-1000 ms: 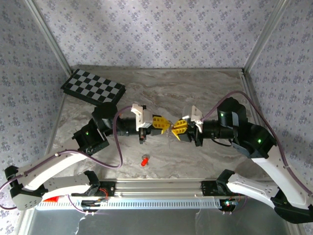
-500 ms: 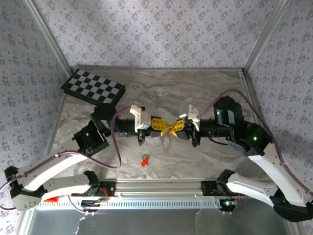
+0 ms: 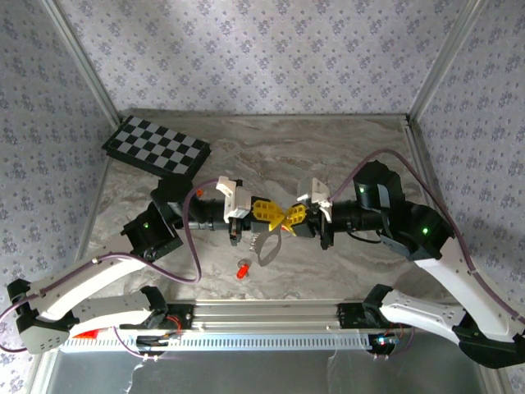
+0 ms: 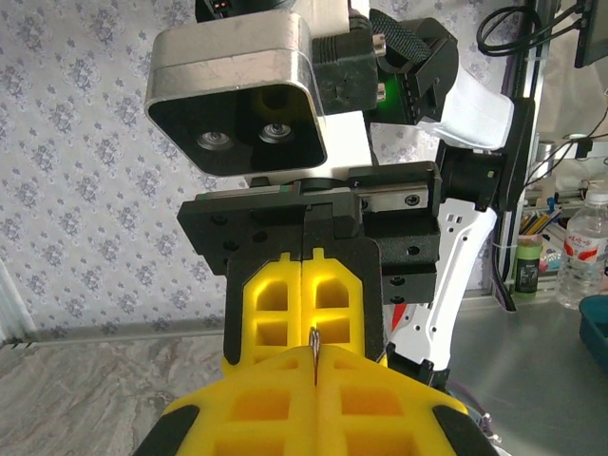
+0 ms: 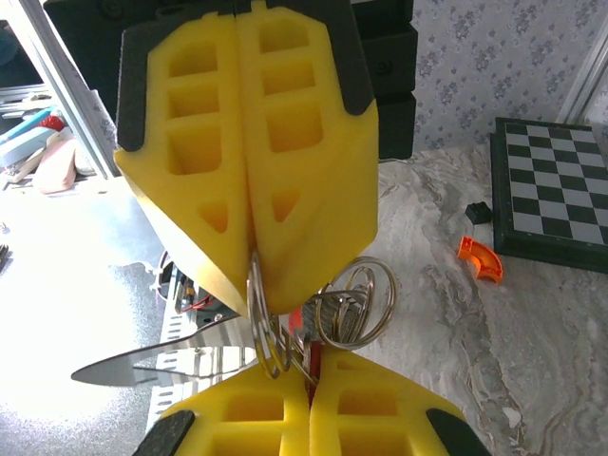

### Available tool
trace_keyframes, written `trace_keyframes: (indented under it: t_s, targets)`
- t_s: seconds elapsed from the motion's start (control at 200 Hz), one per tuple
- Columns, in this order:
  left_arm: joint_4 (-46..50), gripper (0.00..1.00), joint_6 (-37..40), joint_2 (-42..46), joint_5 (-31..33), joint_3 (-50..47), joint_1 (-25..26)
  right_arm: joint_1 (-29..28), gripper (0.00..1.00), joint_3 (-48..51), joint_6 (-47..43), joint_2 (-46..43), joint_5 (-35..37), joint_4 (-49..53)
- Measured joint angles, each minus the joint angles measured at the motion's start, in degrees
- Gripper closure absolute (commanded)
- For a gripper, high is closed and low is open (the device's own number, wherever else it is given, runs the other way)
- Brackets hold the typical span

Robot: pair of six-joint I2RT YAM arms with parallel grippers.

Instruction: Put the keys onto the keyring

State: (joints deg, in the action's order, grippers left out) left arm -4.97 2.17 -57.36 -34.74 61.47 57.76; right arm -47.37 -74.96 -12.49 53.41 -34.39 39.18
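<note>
yellow pads (image 5: 204, 161): both pairs are pressed flat with no gap at either seam; the soft foam suits thin metal.
left gripper (image 3: 279, 216): closed on the keyring (image 3: 264, 245), pinching one of its wire loops (image 5: 353, 302) at the very tip. i judge it to be the steady side that keeps the ring from turning.
right gripper (image 3: 290, 217): closed, tip to tip against the left one. a red sliver shows in its seam in the right wrist view, likely a key head, but i cannot tell for sure what it clamps.
keyring position: the silvery oblong juts from the meeting point toward the near edge. it is held above the table (image 3: 344, 156) rather than resting on it, probably so both arms can reach round it.
keys (image 3: 242, 269): one with a red head lies loose on the table, on the near side of the grippers and apart from them. i judge it is not yet threaded.
thin metal edge (image 4: 313, 356): stands upright between the two tips in the left wrist view, seen edge-on.
step in hand: working a key onto a loop, by my reading.
next move: calls for a small twist along the coil with the right grip loosening.
risk: slim parts may slip from the foam and drop.
checkerboard (image 3: 156, 146): far left corner, well apart, no part in this.
</note>
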Motion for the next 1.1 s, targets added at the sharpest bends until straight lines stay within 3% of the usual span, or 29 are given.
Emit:
trace_keyframes:
  t_s: [0.485,0.72,0.885,1.099]
  targets:
    - [-2.7,1.00,-0.4,0.0,-0.2,-0.2,0.0,-0.1,0.82,1.1,0.7,-3.8,0.1,-1.8]
    - [-2.8,1.00,-0.4,0.0,-0.2,-0.2,0.0,-0.1,0.58,2.8,1.6,-6.5,2.1,-3.9]
    - [-2.7,1.00,-0.4,0.0,-0.2,-0.2,0.0,-0.1,0.58,2.8,2.7,-7.3,3.4,-6.1]
    - [-2.7,1.00,-0.3,0.0,-0.2,-0.2,0.0,-0.1,0.66,2.8,2.7,-6.3,3.5,-8.2]
